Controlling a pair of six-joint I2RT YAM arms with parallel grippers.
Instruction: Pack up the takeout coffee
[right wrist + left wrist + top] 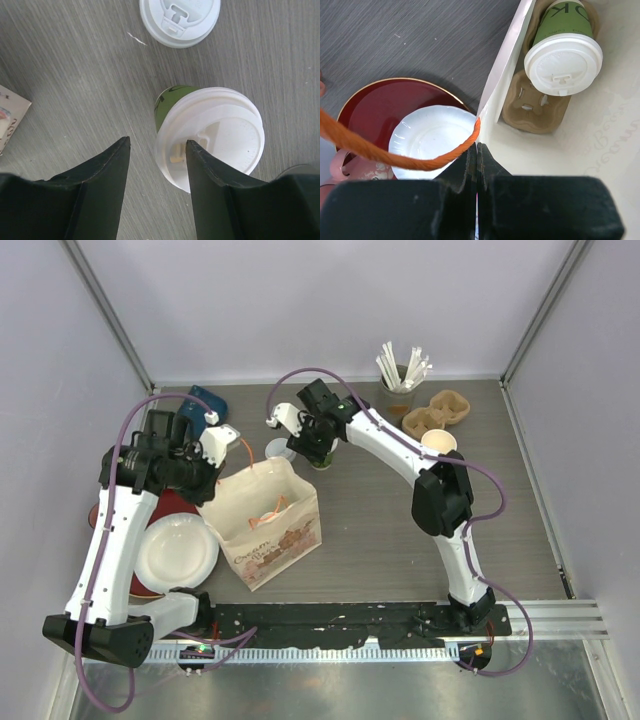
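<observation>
Right gripper (157, 144) hangs with jaws apart over a lidded green cup (215, 137) standing on the table (75, 75). One finger crosses the cup's rim in the wrist view, and nothing is clamped. At the cup's 10 o'clock there lies a loose lid (179, 20). Left gripper (477, 148) is pinched together on the rim of the bag (265, 525), which stands at the cup's 7 o'clock in the top view. Inside the bag a second cup (563, 62) sits in a carrier (530, 107). At the bag's 9 o'clock lies a white plate (175, 555).

Green cup (167, 102), white lid (220, 132), orange handle (420, 161), dark-red plate (375, 105)
</observation>
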